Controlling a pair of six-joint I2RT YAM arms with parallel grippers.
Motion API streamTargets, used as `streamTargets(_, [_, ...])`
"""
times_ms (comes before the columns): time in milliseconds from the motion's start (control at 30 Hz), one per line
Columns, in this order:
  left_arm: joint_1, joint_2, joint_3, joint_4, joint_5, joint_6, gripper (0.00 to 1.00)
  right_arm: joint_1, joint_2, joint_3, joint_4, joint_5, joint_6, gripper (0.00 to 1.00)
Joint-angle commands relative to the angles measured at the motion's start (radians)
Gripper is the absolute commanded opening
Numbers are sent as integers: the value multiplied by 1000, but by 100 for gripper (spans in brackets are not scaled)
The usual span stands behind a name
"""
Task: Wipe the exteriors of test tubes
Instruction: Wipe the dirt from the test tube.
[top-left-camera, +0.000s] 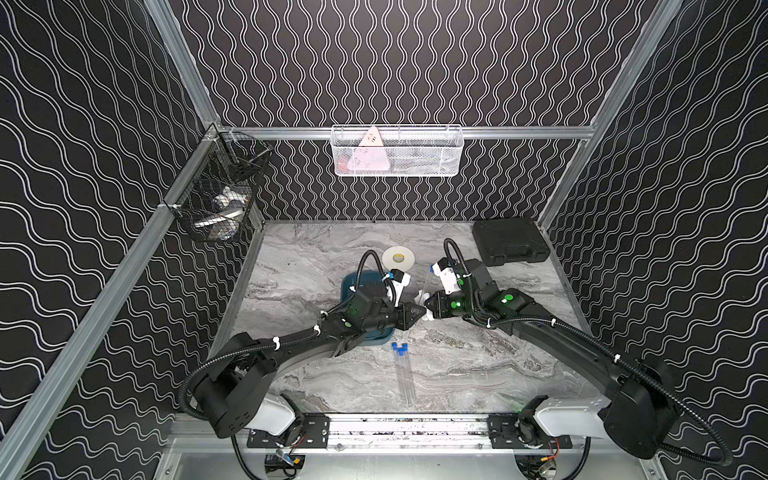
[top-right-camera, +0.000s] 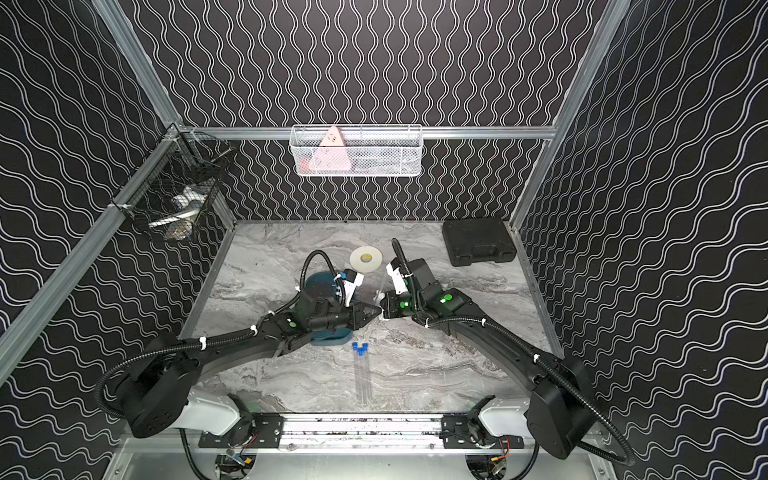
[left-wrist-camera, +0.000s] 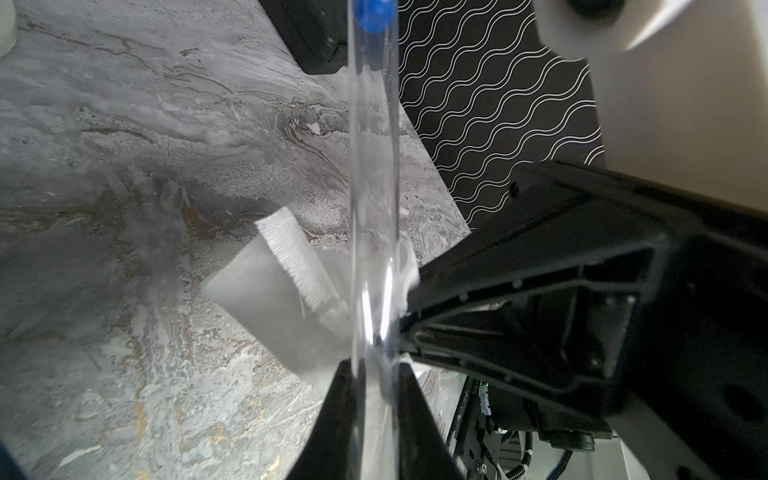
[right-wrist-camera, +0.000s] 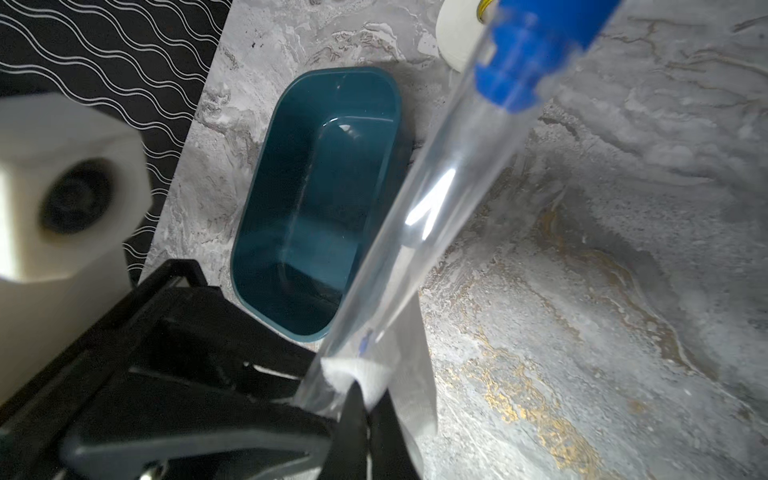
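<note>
My left gripper (left-wrist-camera: 374, 365) is shut on the lower end of one clear test tube (left-wrist-camera: 372, 166). The tube rises from the jaws with its blue cap (right-wrist-camera: 515, 62) at the far end. My right gripper (right-wrist-camera: 368, 399) is shut on a crumpled white tissue (right-wrist-camera: 361, 376), which touches the tube just above the left jaws. In both top views the two grippers meet tip to tip at mid-table, left gripper (top-left-camera: 415, 316) and right gripper (top-left-camera: 428, 311). Three more test tubes (top-left-camera: 405, 374) lie side by side nearer the front, caps pointing away. The teal tray (right-wrist-camera: 320, 199) holds nothing.
The left arm covers much of the teal tray (top-left-camera: 353, 282). A white tape roll (top-left-camera: 398, 258) lies behind the grippers and a black case (top-left-camera: 511, 241) at the back right. A white wire basket (top-left-camera: 397, 151) hangs on the rear wall, a black one (top-left-camera: 220, 195) at the left.
</note>
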Motion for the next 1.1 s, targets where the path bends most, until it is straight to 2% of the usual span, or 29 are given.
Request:
streamTargets(0, [0,2,4,31,24,-4,10,-2,23,70,21,37,-180,0])
streamTargets(167, [0,-10,-1,25,27,-4,10,-50,111,213,-50,131,-389,0])
streamTargets(267, [1,-24,-3,9,24,1,10,-53,110,220,-31,148,-454,0])
streamTargets(400, [1,-34,-2,-6,20,11,10,-52,67,180,-7,112,-467,0])
streamTargets(533, [1,-27,1,0,21,11,10,-7,5,73,34,46,-448,0])
streamTargets(700, [1,-10,3,15,26,6,10,78,-29,-10,54,42,-440,0])
streamTargets(800, [1,3,10,23,36,3,10,83,-22,-18,67,71,-442,0])
streamTargets(933, [1,5,10,24,41,2,10,62,9,35,59,141,-483,0])
streamTargets(1067, [0,-1,10,24,44,4,10,-44,75,127,44,89,-488,0])
